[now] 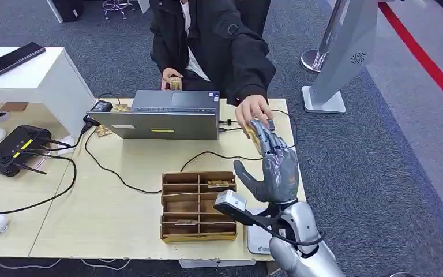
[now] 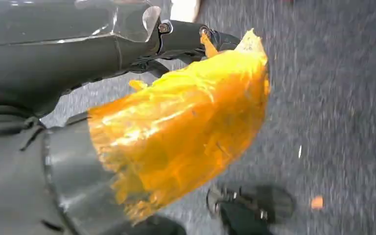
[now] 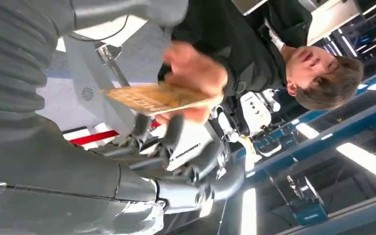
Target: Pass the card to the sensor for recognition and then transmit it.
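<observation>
My right hand (image 1: 274, 164) is raised over the right end of the table (image 1: 115, 219), fingers stretched out and thumb held apart. A tan card (image 3: 152, 98) lies across my fingertips (image 3: 171, 132). A person's hand (image 1: 252, 112) grips that card from the far side; in the head view the card (image 1: 258, 138) is a sliver at my fingertips. The white sensor pad (image 1: 259, 238) lies on the table's front edge under my right wrist. The left wrist view shows my left hand (image 2: 176, 127) wrapped in orange tape, hanging over the carpet; how its fingers lie is unclear.
A cardboard divider box (image 1: 199, 205) holding a few cards stands left of my right hand. Behind it are a grey laptop (image 1: 161, 115), cables, and a black router (image 1: 17, 150). The person (image 1: 213, 40) sits across the table. A grey stand (image 1: 334, 57) rises at right.
</observation>
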